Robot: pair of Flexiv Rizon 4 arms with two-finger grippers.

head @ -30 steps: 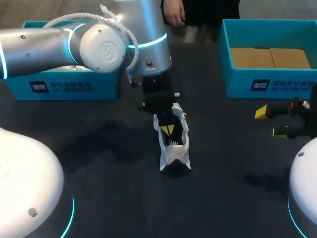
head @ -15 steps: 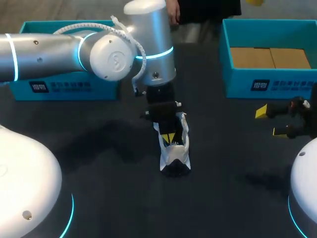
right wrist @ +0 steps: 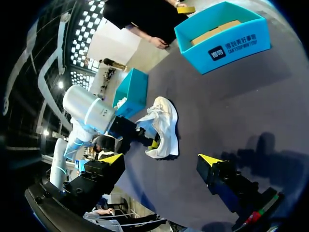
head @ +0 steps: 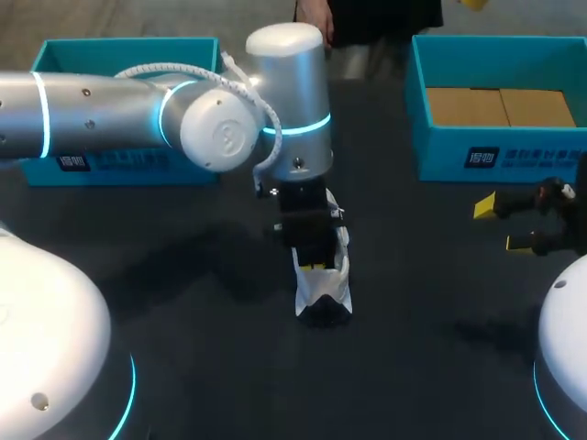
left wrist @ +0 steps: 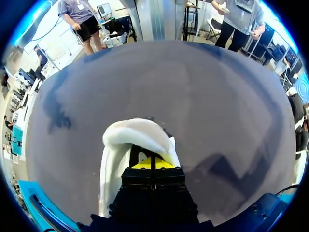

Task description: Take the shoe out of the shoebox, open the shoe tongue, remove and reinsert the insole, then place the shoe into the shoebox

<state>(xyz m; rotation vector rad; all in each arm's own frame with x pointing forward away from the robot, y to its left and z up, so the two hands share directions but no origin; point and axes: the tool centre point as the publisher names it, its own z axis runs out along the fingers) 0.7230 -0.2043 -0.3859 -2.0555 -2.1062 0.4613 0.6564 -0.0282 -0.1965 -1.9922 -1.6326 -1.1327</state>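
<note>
A white shoe [head: 323, 282] lies on the dark table near the middle, its opening toward the near side. My left gripper [head: 316, 266] reaches down into that opening, yellow tips pressed together. In the left wrist view the left gripper [left wrist: 152, 164] sits inside the shoe [left wrist: 126, 137], whose white upper curves round ahead of the tips; I cannot see anything between them. My right gripper [head: 500, 225] hangs open at the table's right side, well away from the shoe. From the right wrist the right gripper [right wrist: 160, 159] holds nothing, and the shoe [right wrist: 166, 121] lies ahead of it.
A teal shoebox [head: 532, 151] with a brown cardboard insert stands at the back right. A second teal box [head: 138, 165] stands at the back left, partly behind my left arm. Dark tabletop lies open in front of the shoe and between it and the right gripper.
My left arm has moved down, and its shut gripper has gone deeper into the shoe. The right arm has not moved.
</note>
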